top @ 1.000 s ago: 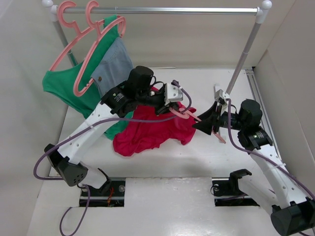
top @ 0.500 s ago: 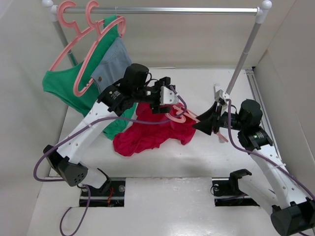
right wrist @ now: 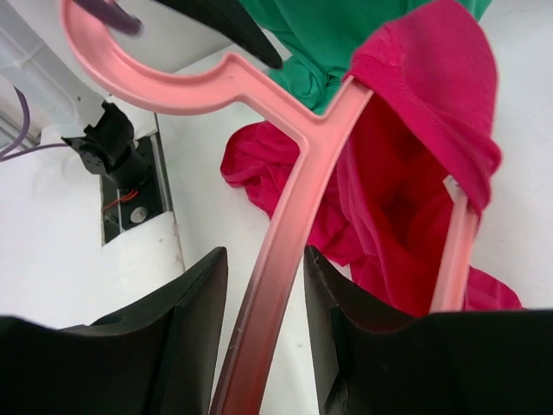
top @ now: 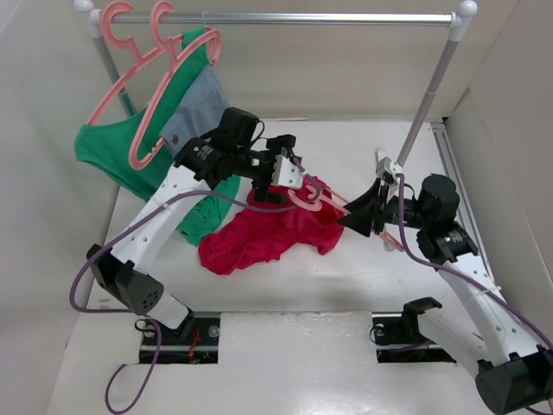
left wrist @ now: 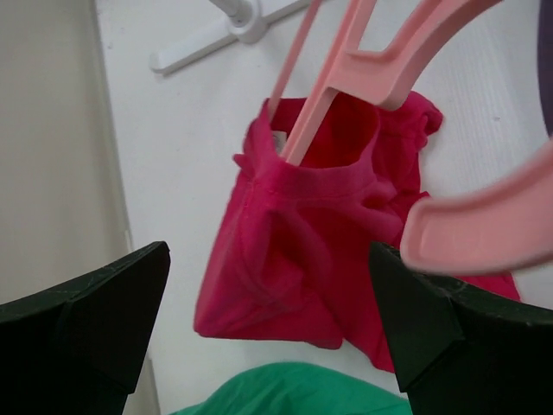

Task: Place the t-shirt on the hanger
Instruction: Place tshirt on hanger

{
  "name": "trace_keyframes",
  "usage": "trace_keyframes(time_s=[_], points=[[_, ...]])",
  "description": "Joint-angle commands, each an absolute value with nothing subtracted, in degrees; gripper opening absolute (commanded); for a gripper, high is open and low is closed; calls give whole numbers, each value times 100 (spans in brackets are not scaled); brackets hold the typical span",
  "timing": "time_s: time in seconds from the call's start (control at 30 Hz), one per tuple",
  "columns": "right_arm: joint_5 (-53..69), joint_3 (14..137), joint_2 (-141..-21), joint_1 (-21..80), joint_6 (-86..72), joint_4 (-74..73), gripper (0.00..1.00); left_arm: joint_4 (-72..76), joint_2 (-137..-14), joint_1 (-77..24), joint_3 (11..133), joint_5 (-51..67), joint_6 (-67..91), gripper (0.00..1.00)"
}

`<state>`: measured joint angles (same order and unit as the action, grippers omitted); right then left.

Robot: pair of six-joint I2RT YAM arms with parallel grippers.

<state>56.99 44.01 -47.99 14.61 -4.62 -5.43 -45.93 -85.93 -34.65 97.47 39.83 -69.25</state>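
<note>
The crimson t-shirt (top: 263,235) lies crumpled on the white table, its neck end raised onto the pink hanger (top: 318,198). One hanger arm runs into the neck opening (left wrist: 298,138), and the collar drapes over it (right wrist: 432,78). My right gripper (top: 356,216) is shut on the hanger's other arm (right wrist: 268,285), holding it tilted above the table. Left of the hanger hook (right wrist: 130,73) my left gripper (top: 278,170) hangs open, its fingers wide apart above the t-shirt (left wrist: 302,259) and touching nothing.
A clothes rail (top: 285,17) spans the back on two posts, the right post (top: 432,86) standing close behind my right gripper. At the rail's left end two pink hangers carry a green garment (top: 112,160) and a denim piece (top: 203,108). Walls enclose both sides.
My left gripper has opened wide and drawn down and to the left, away from the hanger hook. The shirt's neck now rests on the hanger. The right gripper has held still.
</note>
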Motion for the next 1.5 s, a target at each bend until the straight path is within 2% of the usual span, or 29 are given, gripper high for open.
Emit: trace_keyframes(time_s=[0.0, 0.27, 0.5, 0.63, 0.77, 1.0, 1.2, 1.33, 1.47], points=[[5730, 4658, -4781, 1564, -290, -70, 0, -4888, -8876, -3516, 9686, 4104, -7234, 98], [5730, 4711, -4887, 1679, -290, -70, 0, -3244, -8876, -3586, 8781, 4271, -7154, 100], [5678, 4816, -4887, 1836, -290, -70, 0, -3182, -9360, -3709, 8666, 4342, -7506, 88], [5678, 4869, -4948, 1889, -290, -70, 0, -2603, -9413, -3771, 8666, 4474, -6831, 85], [5678, 4869, -4948, 1890, -290, -70, 0, -1952, -9168, -3200, 8500, 5682, -6416, 88], [5791, 4921, -5053, 1890, -237, -70, 0, -2645, -9035, -3015, 8499, 5810, -7574, 90], [5915, 5044, -5106, 1890, -237, -70, 0, -3057, -9360, -3015, 8692, 5696, -7629, 92], [5915, 5045, -5106, 1890, -237, -70, 0, -4365, -9720, -3076, 9333, 5564, -8655, 71], [5862, 5045, -5106, 1890, -237, -70, 0, -5281, -9826, -3190, 9501, 5291, -9351, 36]])
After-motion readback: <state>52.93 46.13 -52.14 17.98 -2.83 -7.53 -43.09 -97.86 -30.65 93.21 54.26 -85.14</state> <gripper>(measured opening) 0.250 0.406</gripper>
